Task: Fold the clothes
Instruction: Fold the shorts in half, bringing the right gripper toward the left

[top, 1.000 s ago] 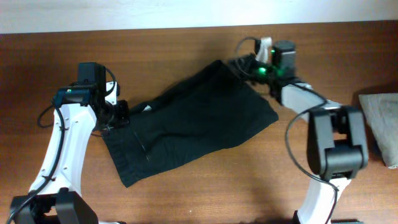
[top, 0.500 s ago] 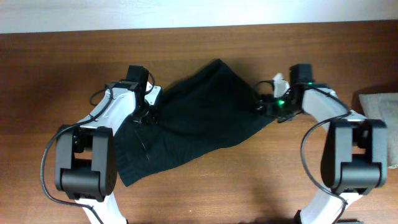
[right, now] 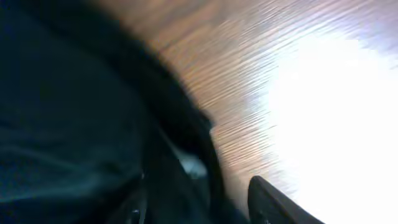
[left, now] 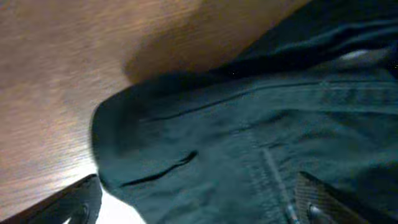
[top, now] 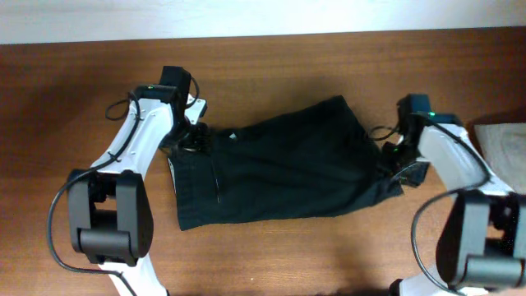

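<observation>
The clothes [top: 288, 173], a black shorts-like garment, lie spread across the middle of the wooden table. My left gripper [top: 196, 140] sits at their upper left corner. In the left wrist view its fingers [left: 78, 202] stand wide apart, the gripper [left: 199, 202] open over the black fabric [left: 249, 124]. My right gripper [top: 401, 164] is at the garment's right edge. In the right wrist view the gripper [right: 199, 202] is open, a dark fold [right: 180, 155] lies between the jaws, and a strip of wood shows beside the right finger [right: 277, 202].
A light grey folded cloth [top: 503, 144] lies at the table's right edge, just beyond the right arm. Bare brown table [top: 271, 263] runs along the front and behind the garment. Both arm bases stand at the front corners.
The garment has shifted right and toward the front, and lies flatter and wider. The right gripper moved down to its right edge. The left gripper opened wide at the upper left corner.
</observation>
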Robot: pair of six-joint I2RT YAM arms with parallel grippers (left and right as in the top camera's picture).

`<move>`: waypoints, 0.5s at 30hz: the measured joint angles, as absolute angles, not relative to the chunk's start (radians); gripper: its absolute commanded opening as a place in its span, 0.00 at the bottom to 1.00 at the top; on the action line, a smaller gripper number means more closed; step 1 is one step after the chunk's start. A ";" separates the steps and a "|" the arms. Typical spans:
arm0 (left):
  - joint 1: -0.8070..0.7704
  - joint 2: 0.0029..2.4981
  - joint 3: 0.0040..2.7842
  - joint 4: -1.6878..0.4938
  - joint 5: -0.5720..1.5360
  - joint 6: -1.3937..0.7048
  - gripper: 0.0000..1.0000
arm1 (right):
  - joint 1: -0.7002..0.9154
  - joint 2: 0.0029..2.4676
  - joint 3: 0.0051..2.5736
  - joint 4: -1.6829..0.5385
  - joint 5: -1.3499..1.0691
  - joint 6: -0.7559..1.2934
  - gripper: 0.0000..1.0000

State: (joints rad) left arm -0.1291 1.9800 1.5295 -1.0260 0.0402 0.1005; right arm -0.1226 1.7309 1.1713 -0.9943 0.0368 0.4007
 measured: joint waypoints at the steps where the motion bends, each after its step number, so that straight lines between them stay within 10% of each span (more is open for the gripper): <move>1: -0.114 1.980 1.531 -1.034 0.037 0.095 0.98 | -0.143 1.715 1.180 -0.994 0.030 0.393 0.52; 6: -0.023 1.964 1.572 -1.209 0.097 0.059 0.99 | -0.159 1.473 1.222 -0.963 -0.207 0.205 0.61; 9: -0.007 1.906 1.574 -1.266 0.113 0.033 0.99 | -0.055 1.425 1.229 -0.966 -0.271 0.178 0.29; 15: 0.041 1.888 1.299 -1.068 0.165 -0.040 0.99 | 0.116 1.742 1.195 -0.844 -0.411 0.273 0.10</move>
State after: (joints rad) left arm 0.0414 1.8885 1.2995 -1.0676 0.1654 -0.0402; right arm 0.1158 1.7424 1.1950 -0.8436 -0.4114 0.2733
